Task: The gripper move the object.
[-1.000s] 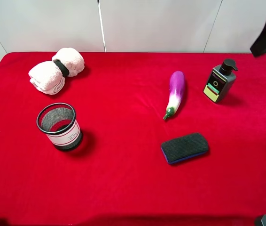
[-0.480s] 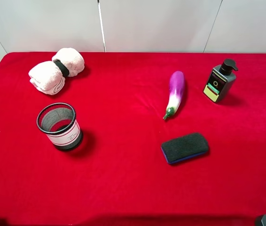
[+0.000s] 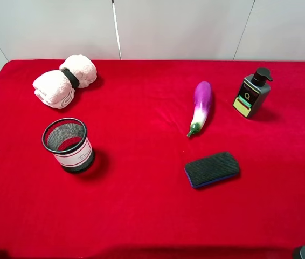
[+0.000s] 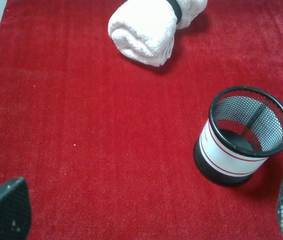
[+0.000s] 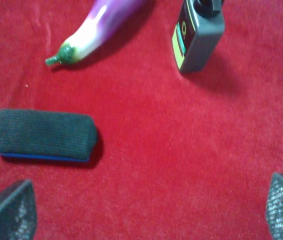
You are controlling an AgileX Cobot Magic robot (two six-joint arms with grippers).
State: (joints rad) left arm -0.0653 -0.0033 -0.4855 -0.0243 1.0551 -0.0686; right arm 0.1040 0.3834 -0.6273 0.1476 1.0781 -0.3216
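Robot lab bench: red cloth (image 3: 141, 216), white panel wall (image 3: 179, 27).

The object is a small dark squarish pump bottle (image 3: 252, 94) with a black pump top and a black, green and yellow label on its front face. It stands upright on the red cloth (image 3: 141, 205), far right of the exterior high view, pump spout pointing right. The right wrist view shows the same bottle (image 5: 199, 39), its pump top cut off by the frame edge. Nothing touches it.
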